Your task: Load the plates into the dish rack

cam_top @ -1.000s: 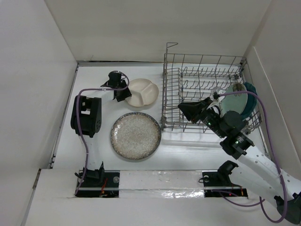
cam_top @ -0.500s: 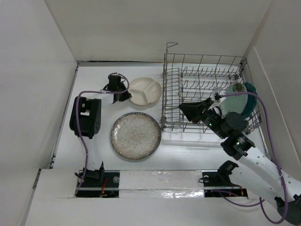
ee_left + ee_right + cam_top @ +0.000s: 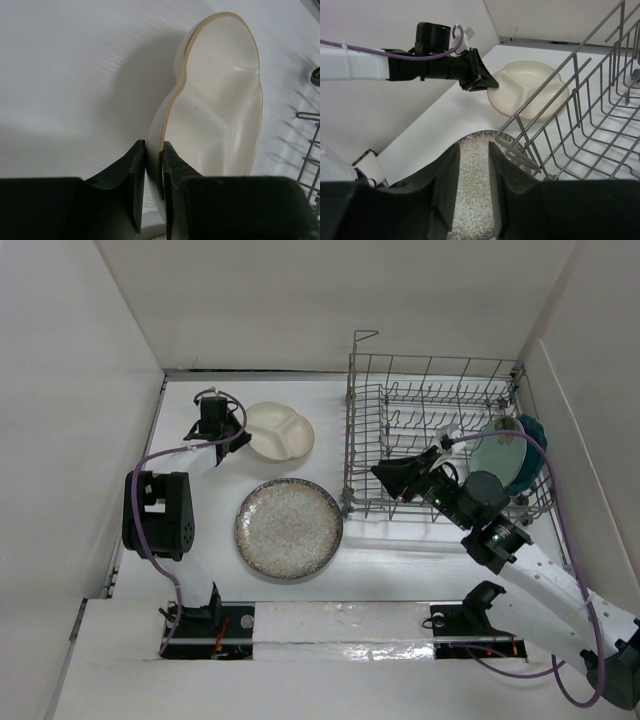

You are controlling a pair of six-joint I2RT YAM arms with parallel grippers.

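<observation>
My left gripper (image 3: 230,430) is shut on the left rim of the cream three-compartment plate (image 3: 280,432) at the back left, and the wrist view shows both fingers (image 3: 134,165) pinching the rim of the plate (image 3: 220,115). The speckled grey-beige plate (image 3: 288,528) lies flat on the table. The mint green plate (image 3: 497,455) and the dark teal plate (image 3: 531,440) stand on edge at the right end of the dish rack (image 3: 430,400). My right gripper (image 3: 385,475) is open and empty over the rack's front left corner, with the speckled plate (image 3: 472,200) between its fingers in the wrist view.
White walls close in the table on the left, back and right. The rack's raised wire handle (image 3: 364,337) stands at its back left corner. The rack's front wires (image 3: 580,125) lie just right of my right fingers in the wrist view. The left arm's purple cable (image 3: 150,465) loops near the left wall.
My left gripper has drawn the cream plate to the left, away from the rack, and the left arm has swung toward the left wall. My right gripper has shifted slightly left.
</observation>
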